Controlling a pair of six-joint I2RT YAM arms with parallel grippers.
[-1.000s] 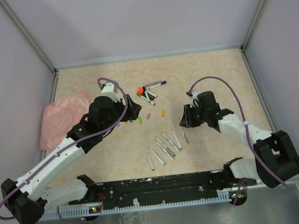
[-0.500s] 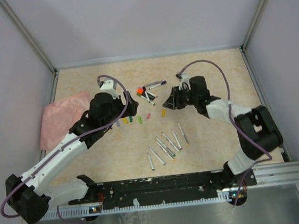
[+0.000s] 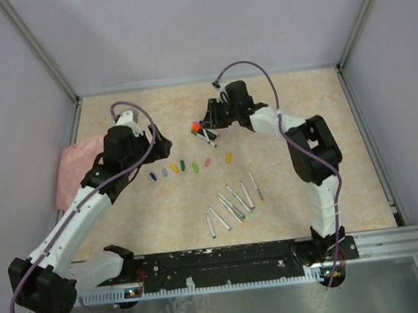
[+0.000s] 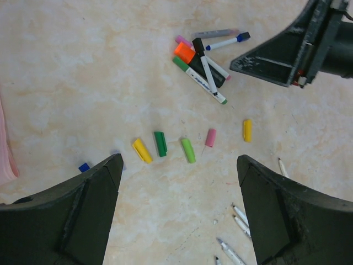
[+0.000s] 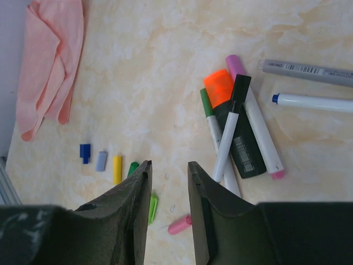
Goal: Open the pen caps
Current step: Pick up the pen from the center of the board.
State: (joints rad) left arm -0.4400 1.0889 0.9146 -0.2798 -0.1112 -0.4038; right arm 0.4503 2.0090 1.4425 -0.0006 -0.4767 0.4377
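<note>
The left end effector (image 4: 179,160) hangs above the counter (image 3: 365,147) with its jaws spread wide and nothing between them. Below it, a loose row of pen caps (image 3: 183,164) lies about midway between the near and far edges, a little left of centre. From the left side the row runs blue cap (image 4: 84,167), a pale purple one mostly hidden behind a finger, yellow cap (image 4: 142,150), dark green cap (image 4: 160,143), light green cap (image 4: 188,150), pink cap (image 4: 210,137) and, set a little apart, a second yellow cap (image 4: 247,130). None of them touches another.

The right end effector (image 5: 168,165) reaches toward the far edge near the middle. Its jaws stand only a narrow gap apart and grip nothing. Just beside it lies a pile of pens (image 3: 206,132) with coloured ends. A thick dark highlighter (image 5: 237,149) with an orange cap lies under a white pen with a black cap (image 5: 229,138). A green-ended pen (image 5: 209,118) and a pink-ended pen (image 5: 256,130) flank it. A grey pen (image 5: 306,72) and a blue-ended pen (image 5: 314,102) lie apart from these.

Closer to the near edge, around the centre, several slim bare barrels (image 3: 232,202) lie roughly parallel. A pink cloth (image 3: 75,167) sits crumpled against the left edge.
</note>
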